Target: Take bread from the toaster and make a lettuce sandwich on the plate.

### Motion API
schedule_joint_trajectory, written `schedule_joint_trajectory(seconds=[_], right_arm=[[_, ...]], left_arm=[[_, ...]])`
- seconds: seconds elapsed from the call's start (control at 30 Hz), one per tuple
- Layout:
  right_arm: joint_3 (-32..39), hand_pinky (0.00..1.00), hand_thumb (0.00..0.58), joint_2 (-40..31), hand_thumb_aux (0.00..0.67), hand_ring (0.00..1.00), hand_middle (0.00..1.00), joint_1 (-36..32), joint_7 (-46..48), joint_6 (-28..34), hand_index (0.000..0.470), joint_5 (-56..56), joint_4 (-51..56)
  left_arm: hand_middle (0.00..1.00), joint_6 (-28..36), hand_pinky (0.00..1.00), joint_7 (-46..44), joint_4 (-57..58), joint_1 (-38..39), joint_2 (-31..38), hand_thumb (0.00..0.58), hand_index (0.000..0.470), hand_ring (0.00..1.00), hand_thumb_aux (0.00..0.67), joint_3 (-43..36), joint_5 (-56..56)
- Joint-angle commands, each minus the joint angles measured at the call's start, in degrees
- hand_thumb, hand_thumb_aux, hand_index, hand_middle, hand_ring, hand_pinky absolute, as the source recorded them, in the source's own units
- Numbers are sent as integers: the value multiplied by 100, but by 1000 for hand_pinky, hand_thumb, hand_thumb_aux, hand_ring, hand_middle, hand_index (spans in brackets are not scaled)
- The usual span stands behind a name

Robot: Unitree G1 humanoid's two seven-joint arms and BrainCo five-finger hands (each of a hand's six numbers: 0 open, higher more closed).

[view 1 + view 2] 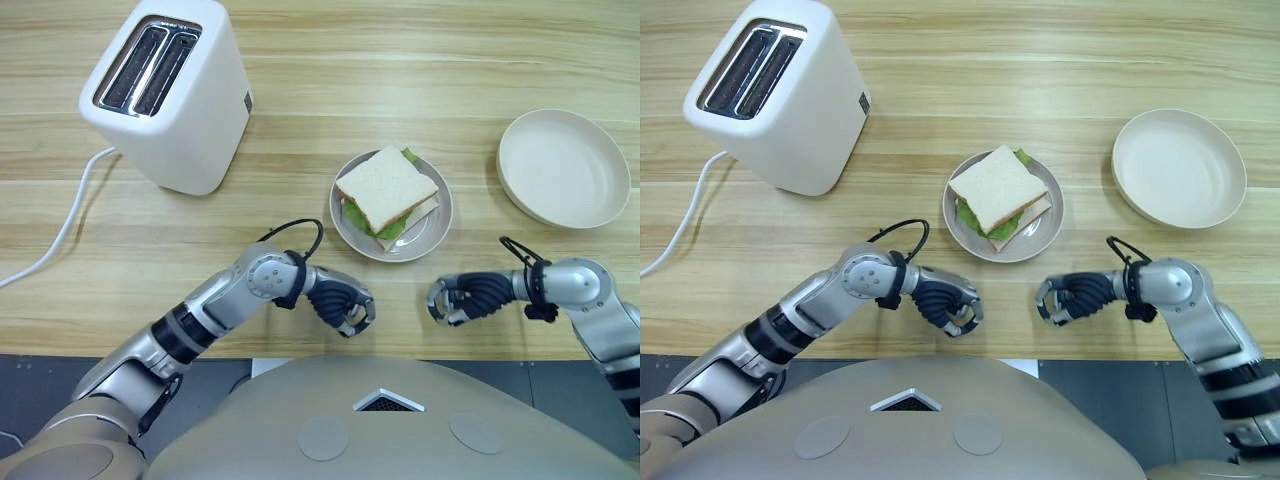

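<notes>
Hovering low over the bench [400, 60] with left hand [345, 305] and right hand [455, 298] curled, empty, near the plate [432, 238] bearing the finished lettuce sandwich [385, 188]; toaster [170, 110] slots bare. Seemingly done; next calls only for pulling clear.

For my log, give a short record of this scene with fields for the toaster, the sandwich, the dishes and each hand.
toaster: white, upper left, slots look empty
sandwich: bread over lettuce, on the grey plate
bowl: cream, right of the plate
left hand: curled, holds nothing
right hand: curled, holds nothing
</notes>
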Motion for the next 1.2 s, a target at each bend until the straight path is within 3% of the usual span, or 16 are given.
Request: schedule_joint_trajectory(seconds=[0.03, 0.37, 0.43, 0.53, 0.6, 0.63, 0.67, 0.7, 0.73, 0.77, 0.8, 0.83, 0.87, 0.9, 1.1, 1.2], right_arm=[[445, 1000, 580, 533, 670, 1000, 1000, -731, -653, 78, 470, -859, 750], [744, 1000, 580, 1758, 670, 1000, 1000, -2355, -2873, -424, 470, -2161, 2089], [605, 1000, 580, 1773, 670, 1000, 1000, -2280, -2975, -563, 470, -1982, 2002], [277, 1000, 580, 1524, 670, 1000, 1000, -1738, -2490, -619, 470, -1181, 1344], [2, 667, 580, 1199, 670, 667, 667, -1259, -1759, -420, 470, -229, 595], [-170, 192, 560, 991, 547, 192, 192, -946, -1404, -333, 383, 326, 194], [-354, 0, 520, 794, 455, 0, 0, -629, -1104, -285, 319, 824, -165], [-573, 0, 429, 618, 328, 0, 0, -318, -889, -298, 230, 1243, -455], [-891, 0, 0, 531, 0, 0, 0, -43, -730, -300, 0, 1712, -683], [-1207, 0, 0, 500, 0, 0, 0, 156, -620, -283, 0, 2146, -843], [-1593, 0, 0, 562, 0, 0, 0, 284, -579, -252, 0, 2665, -987], [-1912, 0, 0, 686, 0, 0, 0, 304, -655, -183, 0, 3097, -1075], [-2152, 0, 0, 836, 0, 0, 0, 243, -819, -100, 0, 3428, -1116], [-2371, 0, 0, 1060, 0, 0, 0, 58, -1150, 90, 0, 3835, -1114], [-2802, 0, 0, 2514, 0, 0, 0, -1177, -3768, 804, 0, 5022, -914], [-2909, 0, 0, 3377, 0, 0, 0, -1704, -4680, 1094, 0, 6076, -449]], left_arm=[[1000, -75, 1000, 565, 1126, -390, -271, 580, 470, 1000, 670, -68, 788], [1000, 40, 1000, 3717, 4344, -2812, -935, 580, 470, 1000, 670, 231, 2656], [1000, 92, 1000, 3863, 4194, -2883, -770, 580, 470, 1000, 670, 389, 2740], [1000, 65, 1000, 3134, 2729, -2160, -475, 580, 470, 1000, 670, 682, 2138], [1000, 205, 1000, 2013, 1199, -1349, -229, 580, 470, 1000, 670, 763, 911], [1000, 407, 1000, 1477, 355, -903, -68, 580, 470, 1000, 670, 766, 67], [1000, 668, 1000, 1044, -401, -516, 84, 580, 470, 1000, 670, 774, -708], [1000, 950, 1000, 689, -1066, -192, 275, 580, 470, 1000, 670, 773, -1436], [1000, 1186, 1000, 428, -1651, 94, 434, 580, 470, 1000, 670, 795, -2217], [1000, 1358, 1000, 270, -2055, 282, 521, 580, 470, 1000, 670, 864, -2884], [1000, 1510, 1000, 199, -2323, 408, 508, 501, 297, 1000, 423, 1094, -3655], [820, 1634, 820, 203, -2421, 441, 414, 360, 181, 820, 257, 1368, -4237], [592, 1682, 592, 249, -2373, 445, 275, 112, 48, 592, 68, 1676, -4719], [0, 1721, 0, 387, -2226, 412, 41, 0, 0, 0, 0, 2039, -5248], [0, 1694, 0, 1381, -1334, 185, -1120, 0, 0, 0, 0, 3708, -7825], [0, 1601, 0, 1968, -756, -50, -1633, 0, 0, 0, 0, 4375, -8404]])
